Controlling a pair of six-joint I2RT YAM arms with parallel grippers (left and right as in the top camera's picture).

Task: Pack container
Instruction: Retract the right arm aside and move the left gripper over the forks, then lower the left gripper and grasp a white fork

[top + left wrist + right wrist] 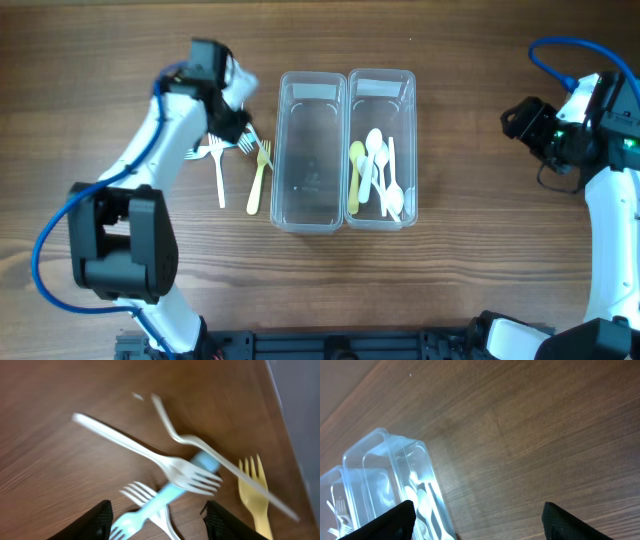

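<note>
Two clear containers stand side by side mid-table: the left one (pixel 310 150) is empty, the right one (pixel 380 150) holds several white spoons and a yellow one. To their left lies a heap of forks: white forks (pixel 150 457), a light blue fork (pixel 165 500) and a yellow fork (pixel 255 492). My left gripper (pixel 160 527) hangs open just over the heap, the blue fork's head lying between its fingers (pixel 100 520) untouched. This view is blurred. My right gripper (pixel 480 525) is open and empty over bare table, right of the containers (pixel 395 485).
In the overhead view a white fork's handle lies closest to the empty container's left wall, with the yellow fork beside it. The left arm (pixel 150 150) reaches in from the near left. The right arm (pixel 600 200) stands at the far right.
</note>
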